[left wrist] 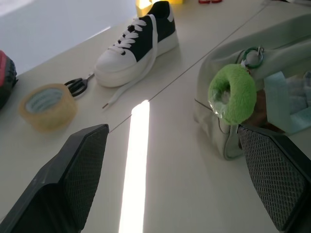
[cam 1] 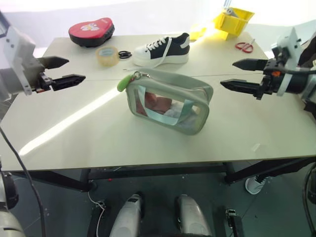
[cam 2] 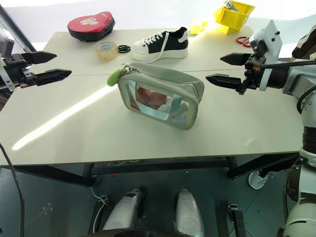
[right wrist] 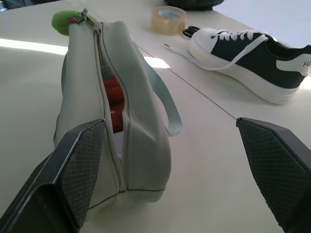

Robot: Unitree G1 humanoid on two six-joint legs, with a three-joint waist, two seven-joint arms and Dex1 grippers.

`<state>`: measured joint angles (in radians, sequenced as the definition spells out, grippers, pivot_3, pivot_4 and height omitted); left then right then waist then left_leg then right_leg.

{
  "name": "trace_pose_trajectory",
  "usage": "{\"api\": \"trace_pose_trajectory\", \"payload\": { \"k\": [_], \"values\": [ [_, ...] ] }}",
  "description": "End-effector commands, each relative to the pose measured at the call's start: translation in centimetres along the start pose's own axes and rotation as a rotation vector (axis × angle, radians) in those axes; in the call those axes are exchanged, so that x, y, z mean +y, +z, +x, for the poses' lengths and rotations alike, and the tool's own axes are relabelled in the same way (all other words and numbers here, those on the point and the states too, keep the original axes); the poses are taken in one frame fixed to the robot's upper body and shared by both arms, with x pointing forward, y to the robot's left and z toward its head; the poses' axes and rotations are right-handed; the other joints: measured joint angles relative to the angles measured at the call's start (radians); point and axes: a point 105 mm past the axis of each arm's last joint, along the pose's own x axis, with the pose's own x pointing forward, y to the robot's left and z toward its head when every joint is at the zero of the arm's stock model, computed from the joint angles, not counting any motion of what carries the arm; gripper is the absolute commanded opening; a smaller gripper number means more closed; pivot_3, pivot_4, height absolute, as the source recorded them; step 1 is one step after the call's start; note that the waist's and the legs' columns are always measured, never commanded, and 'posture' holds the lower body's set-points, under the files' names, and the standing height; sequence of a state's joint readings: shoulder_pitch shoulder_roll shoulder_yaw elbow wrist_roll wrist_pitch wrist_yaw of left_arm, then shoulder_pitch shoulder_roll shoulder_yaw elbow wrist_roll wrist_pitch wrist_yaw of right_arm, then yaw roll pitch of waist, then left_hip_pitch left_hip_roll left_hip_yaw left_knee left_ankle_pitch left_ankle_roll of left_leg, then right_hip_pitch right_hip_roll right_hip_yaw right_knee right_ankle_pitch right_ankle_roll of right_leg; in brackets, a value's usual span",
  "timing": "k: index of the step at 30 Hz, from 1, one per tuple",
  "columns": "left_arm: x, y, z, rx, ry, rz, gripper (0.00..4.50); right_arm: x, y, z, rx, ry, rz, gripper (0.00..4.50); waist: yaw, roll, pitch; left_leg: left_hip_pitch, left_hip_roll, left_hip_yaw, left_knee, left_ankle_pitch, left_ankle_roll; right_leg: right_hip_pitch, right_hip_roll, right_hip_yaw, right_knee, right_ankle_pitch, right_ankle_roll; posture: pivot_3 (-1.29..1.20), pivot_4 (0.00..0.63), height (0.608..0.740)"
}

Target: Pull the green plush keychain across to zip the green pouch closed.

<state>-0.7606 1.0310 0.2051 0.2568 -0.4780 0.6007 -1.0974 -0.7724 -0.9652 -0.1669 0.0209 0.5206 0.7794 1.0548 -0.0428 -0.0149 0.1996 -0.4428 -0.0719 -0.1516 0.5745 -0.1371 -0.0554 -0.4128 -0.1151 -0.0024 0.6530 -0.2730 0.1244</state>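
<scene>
Sage-green and soft-sided, the green pouch [cam 1: 169, 101] stands on the pale table [cam 1: 74, 143] between the two grippers, touched by neither. Its top zipper [right wrist: 111, 97] gapes open along most of its length, and something red shows through the slit. At the pouch end nearer the left gripper [cam 1: 59, 72], the green plush keychain [cam 1: 124, 82] hangs from the zipper pull by a small metal ring [left wrist: 252, 54], resting against the pouch's corner.

That left gripper hovers above the table with its two black fingers spread wide and nothing between them; the keychain lies ahead of its fingertips and well apart from them. Opposite, the right gripper [cam 1: 243, 74] faces the far end of the pouch, fingers likewise spread and empty, with a clear gap to the pouch wall.

Beyond the pouch, farther from both grippers, a black-and-white sneaker [cam 1: 163, 49] sits with its laces trailing. A roll of clear tape [cam 1: 107, 56] and a pair of black-handled scissors [cam 1: 125, 54] lie beside the shoe, nearer the left gripper, and a red padded case [cam 1: 91, 31] sits behind them. Past the right gripper lie red-handled scissors [cam 1: 244, 47] and a yellow bin [cam 1: 233, 20].
</scene>
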Motion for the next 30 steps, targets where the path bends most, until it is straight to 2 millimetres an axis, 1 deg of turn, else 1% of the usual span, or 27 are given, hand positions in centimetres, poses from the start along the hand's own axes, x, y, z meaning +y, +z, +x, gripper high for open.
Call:
{"api": "trace_pose_trajectory", "payload": {
  "k": [1, 6, 9, 12, 15, 17, 19, 23, 25, 27, 30],
  "values": [
    [0.7, 1.8, -0.1, -0.057, 0.041, 0.024, 4.47, -0.3, 1.2, -1.1, -0.035, -0.05, -0.043, 4.5, 0.002, 0.0, 0.0, 0.0, 0.0, 0.0, 0.0, 0.0, 0.0, 0.0, 0.0, 0.0, 0.0, 0.0, 0.0, 0.0, 0.15, 0.74],
    [0.4, 2.3, 0.2, -0.077, 0.021, 0.032, 4.47, 0.1, 1.4, -1.0, -0.044, -0.042, -0.042, 4.5, -0.001, 0.0, 0.0, 0.0, 0.0, 0.001, 0.0, 0.0, 0.0, 0.0, 0.0, 0.0, 0.0, 0.0, 0.0, 0.0, 0.15, 0.74],
    [0.2, 2.0, 0.5, -0.069, 0.007, 0.041, 4.47, 0.3, 1.5, -0.7, -0.059, -0.039, -0.039, 4.5, -0.003, 0.0, 0.0, 0.0, 0.0, 0.001, 0.0, 0.0, 0.0, 0.0, 0.0, 0.0, 0.0, 0.0, 0.0, 0.0, 0.15, 0.74],
    [-0.2, 1.9, 0.9, -0.064, -0.009, 0.044, 4.47, 1.4, 1.3, -0.3, -0.052, 0.008, -0.032, 4.5, 0.0, 0.0, 0.0, 0.0, 0.0, 0.001, 0.0, 0.0, 0.0, 0.0, 0.0, 0.0, 0.0, 0.0, 0.0, 0.0, 0.15, 0.74],
    [-1.0, 2.5, 1.2, -0.078, -0.05, 0.037, 4.47, 2.8, 1.5, 0.0, -0.047, 0.073, -0.032, 4.5, 0.0, 0.0, 0.0, 0.0, 0.0, 0.001, 0.001, 0.0, 0.0, 0.0, 0.0, 0.0, 0.0, 0.0, 0.001, 0.0, 0.15, 0.74],
    [-2.4, 2.9, 1.8, -0.079, -0.112, 0.055, 4.47, 3.9, 1.7, 0.4, -0.042, 0.124, -0.04, 4.5, 0.0, 0.0, 0.0, 0.0, 0.0, 0.001, 0.001, 0.0, 0.0, 0.0, 0.0, 0.0, 0.0, 0.0, 0.001, 0.0, 0.15, 0.74],
    [-4.4, 3.2, 2.9, -0.078, -0.194, 0.072, 4.47, 5.0, 1.5, 1.2, -0.03, 0.164, -0.052, 4.5, 0.001, 0.0, 0.0, 0.0, 0.0, 0.001, 0.001, 0.0, 0.0, 0.001, 0.0, 0.0, 0.0, 0.0, 0.001, 0.0, 0.15, 0.74],
    [-8.1, 3.5, 4.5, -0.073, -0.324, 0.122, 4.47, 6.4, 0.8, 2.3, 0.004, 0.215, -0.073, 4.5, 0.001, -0.001, 0.0, 0.0, 0.0, 0.001, 0.002, 0.0, 0.0, 0.002, 0.0, 0.0, 0.0, 0.001, 0.001, 0.0, 0.15, 0.74],
    [-9.9, 4.2, 5.3, -0.096, -0.392, 0.146, 4.47, 7.1, 0.5, 2.8, 0.019, 0.24, -0.093, 4.5, 0.001, -0.001, 0.0, 0.0, 0.0, 0.001, 0.003, 0.0, 0.0, 0.001, 0.0, 0.0, 0.0, 0.001, 0.001, 0.0, 0.15, 0.74],
    [-11.5, 4.9, 5.5, -0.12, -0.468, 0.151, 4.47, 7.0, 0.1, 3.3, 0.034, 0.233, -0.115, 4.5, 0.001, -0.001, 0.0, 0.0, 0.0, 0.001, 0.002, 0.0, 0.0, 0.001, 0.0, 0.0, 0.0, 0.001, 0.001, 0.0, 0.15, 0.74],
    [-13.1, 5.2, 5.4, -0.123, -0.556, 0.166, 4.47, 6.2, -0.3, 3.9, 0.046, 0.195, -0.129, 4.5, -0.003, -0.001, 0.0, 0.0, 0.0, 0.001, 0.003, 0.0, 0.0, 0.001, 0.0, 0.0, 0.0, 0.001, 0.001, 0.0, 0.15, 0.74]
  ]
}}
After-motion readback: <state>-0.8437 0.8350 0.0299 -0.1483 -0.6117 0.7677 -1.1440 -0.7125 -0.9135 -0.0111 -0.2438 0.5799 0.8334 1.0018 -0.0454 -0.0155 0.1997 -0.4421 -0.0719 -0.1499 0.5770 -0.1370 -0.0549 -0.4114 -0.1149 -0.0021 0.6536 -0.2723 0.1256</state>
